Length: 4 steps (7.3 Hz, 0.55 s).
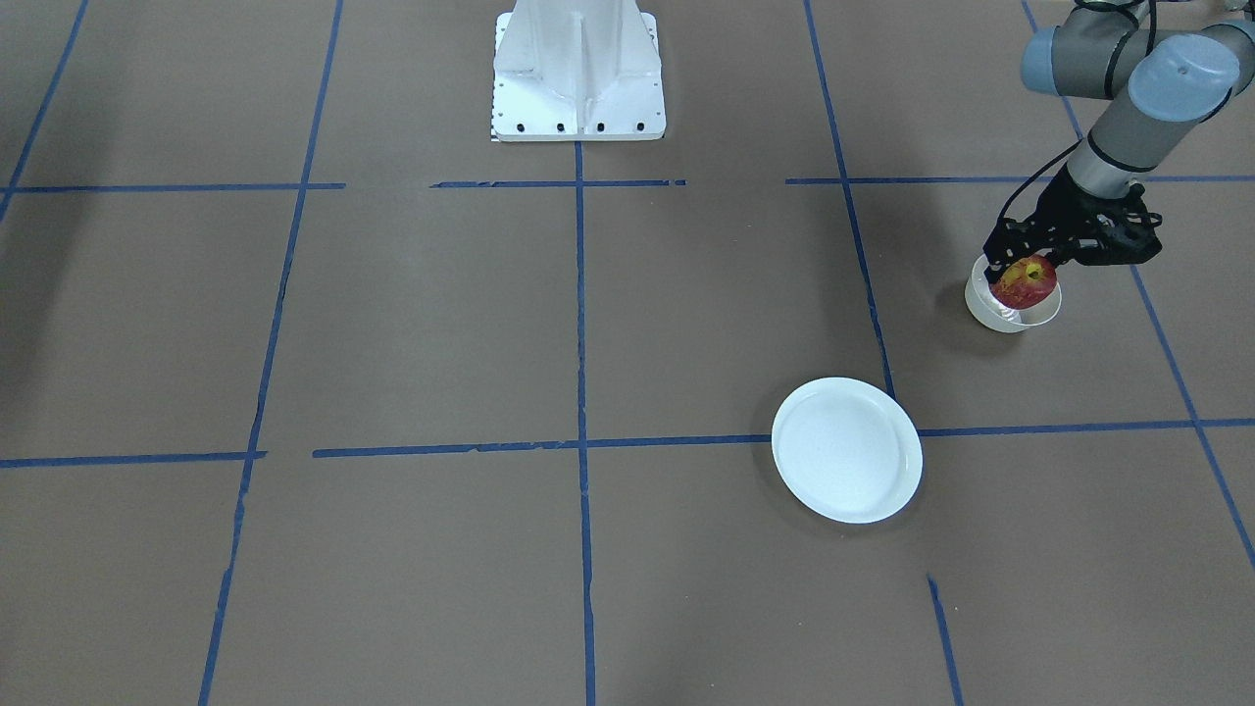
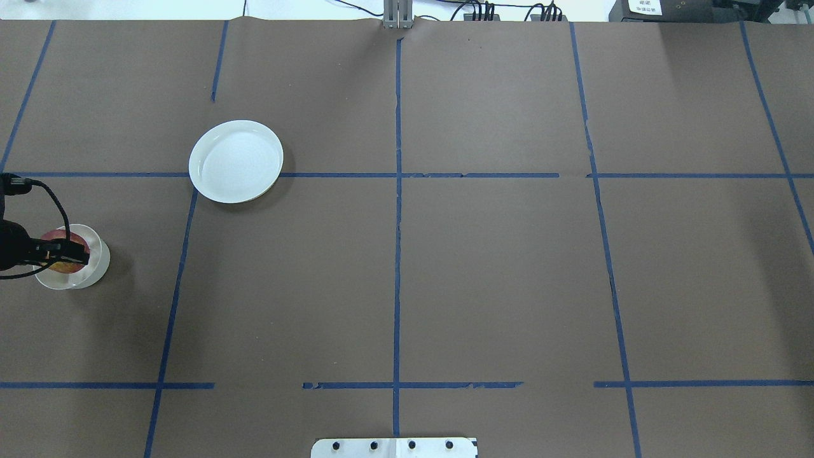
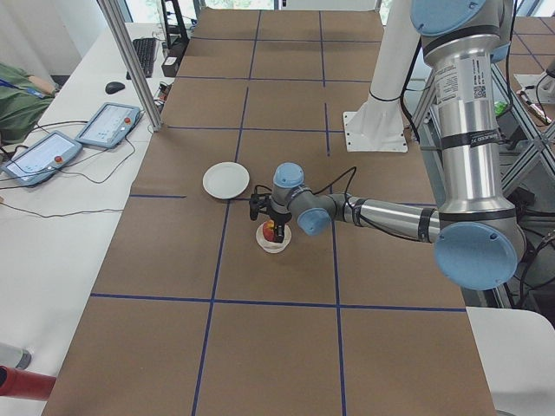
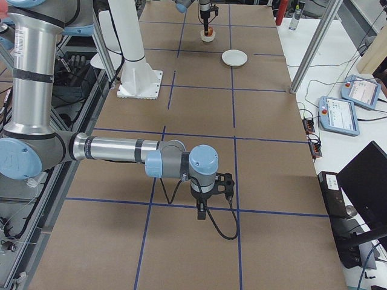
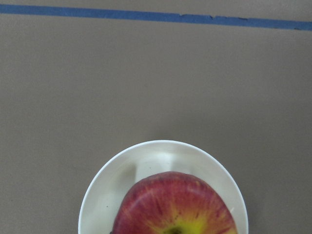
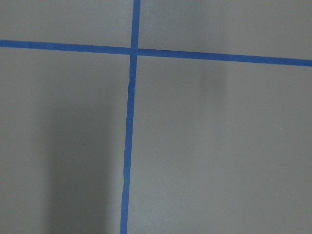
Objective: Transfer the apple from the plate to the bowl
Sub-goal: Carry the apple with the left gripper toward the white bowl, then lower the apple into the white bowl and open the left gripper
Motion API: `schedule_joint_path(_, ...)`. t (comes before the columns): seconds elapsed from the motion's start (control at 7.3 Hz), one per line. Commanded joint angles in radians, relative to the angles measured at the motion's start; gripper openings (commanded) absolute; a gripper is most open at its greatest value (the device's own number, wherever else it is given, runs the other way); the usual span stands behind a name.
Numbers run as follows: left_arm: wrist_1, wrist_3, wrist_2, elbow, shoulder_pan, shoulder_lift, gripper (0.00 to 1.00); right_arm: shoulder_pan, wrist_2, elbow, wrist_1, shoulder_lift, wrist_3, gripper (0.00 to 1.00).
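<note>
– Brown paper covers the table (image 1: 392, 324), with blue tape lines (image 1: 580, 324) dividing it into squares. How far along does the job look?

– Nearly finished, I'd say. The plate (image 1: 847, 450) is bare, and it lies well apart from the bowl (image 1: 990, 312), out toward the table's middle and farther from the robot. The apple (image 1: 1028, 280) is at the bowl, inside its rim as seen from the left wrist camera.

– Has it been let go?

– It doesn't look like it. The left end effector (image 1: 1027, 267) sits directly over the bowl with a black finger on either side of the apple. It looks clamped on the fruit, which rides high with its top above the bowl's rim. Whether the apple touches the bowl's floor is hidden. To my eye, what's left is to open the fingers and lift away from the bowl.

– And the other arm?

– The right end effector (image 4: 208, 202) hangs over a tape crossing at the far end of the table from the bowl. I cannot tell whether it is open or closed.

– What does the apple look like?

– It is round, with streaky red skin and a yellow patch around the stem dimple. The dimple faces up, and the apple fills much of the bowl's mouth.
</note>
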Motion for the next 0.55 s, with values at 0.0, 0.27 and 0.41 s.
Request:
schedule_joint_path(0.0,0.001,-0.001,0.001,0.005,0.005,-0.004,0.82,0.0,0.0,0.0,0.0,0.001,0.0,1.0)
schedule_joint_path(0.27,0.001,0.004,0.001,0.005,0.005,-0.006,0.99,0.0,0.0,0.0,0.0,0.001,0.0,1.0)
schedule_joint_path(0.41,0.003,0.008,-0.002,0.005,0.003,-0.006,0.99,0.0,0.0,0.0,0.0,-0.001,0.0,1.0)
